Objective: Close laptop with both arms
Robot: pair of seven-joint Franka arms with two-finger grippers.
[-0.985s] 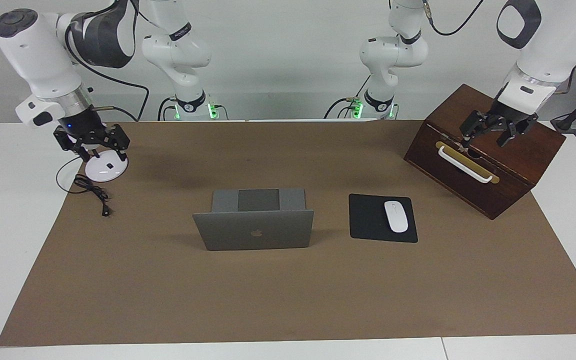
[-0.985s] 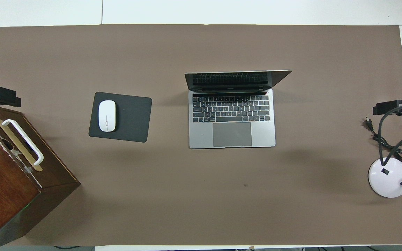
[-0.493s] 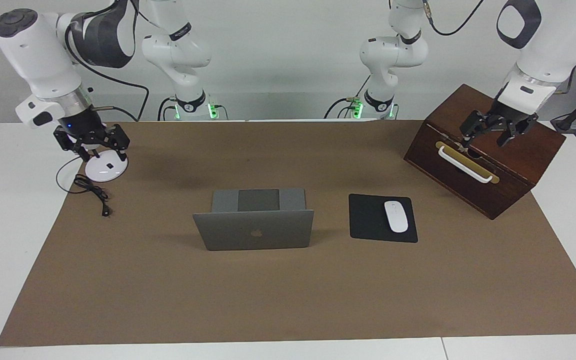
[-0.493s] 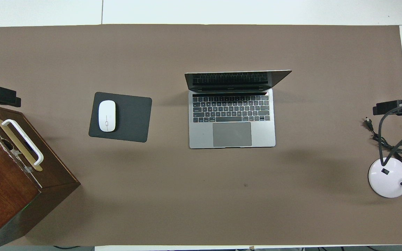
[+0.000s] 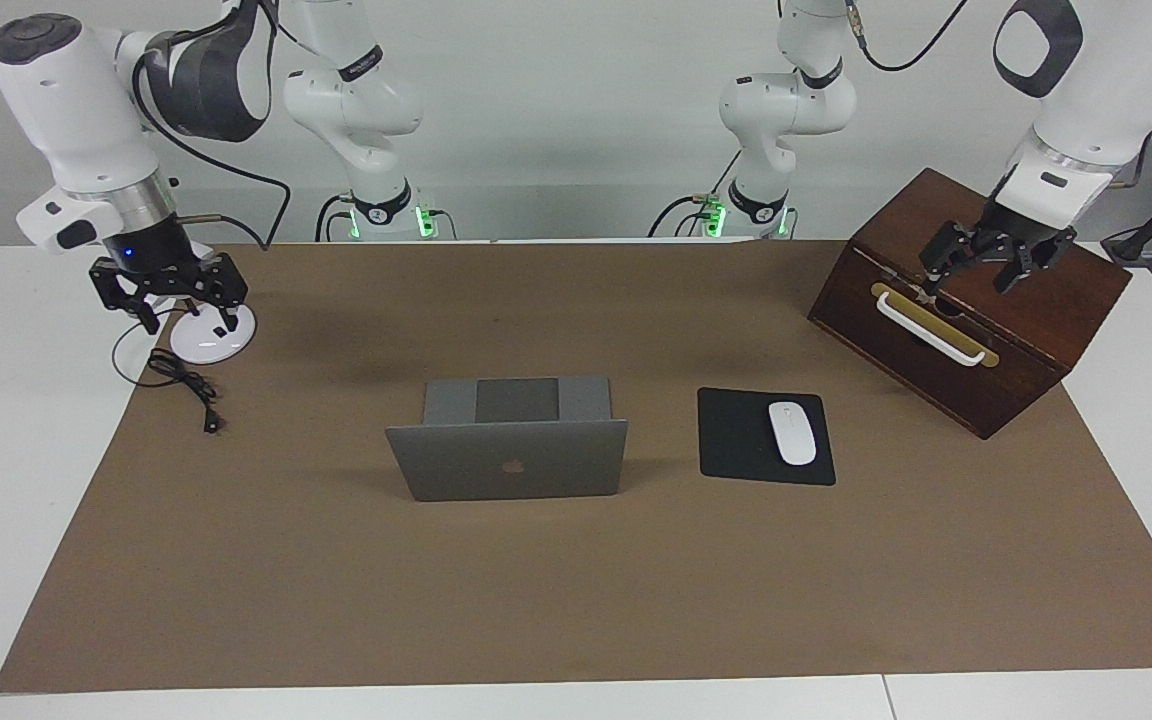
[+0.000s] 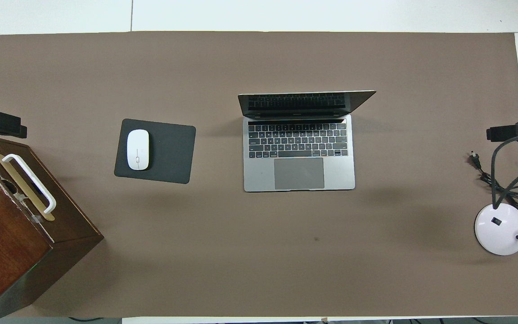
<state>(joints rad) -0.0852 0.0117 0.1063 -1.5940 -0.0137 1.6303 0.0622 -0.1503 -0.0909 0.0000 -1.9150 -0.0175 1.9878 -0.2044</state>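
The silver-grey laptop (image 5: 508, 462) stands open in the middle of the brown mat, its lid upright with the apple logo facing away from the robots; its keyboard (image 6: 298, 140) shows in the overhead view. My right gripper (image 5: 191, 320) hangs open beyond the white lamp base (image 5: 206, 345), on the side away from the robots, at the right arm's end of the table, well apart from the laptop. My left gripper (image 5: 969, 285) is open above the wooden box (image 5: 1021, 335) at the left arm's end. Neither holds anything. Only their black tips show from above: the right gripper (image 6: 511, 132) and the left gripper (image 6: 2, 123).
A black mouse pad (image 5: 736, 440) with a white mouse (image 5: 792, 432) lies beside the laptop toward the left arm's end. The wooden box (image 6: 11, 252) has a white handle (image 6: 32, 182). A black cable (image 5: 186, 385) trails from the lamp base (image 6: 499, 230).
My right gripper has shifted a little toward its own end of the table and turned slightly. The left gripper and the laptop have not moved.
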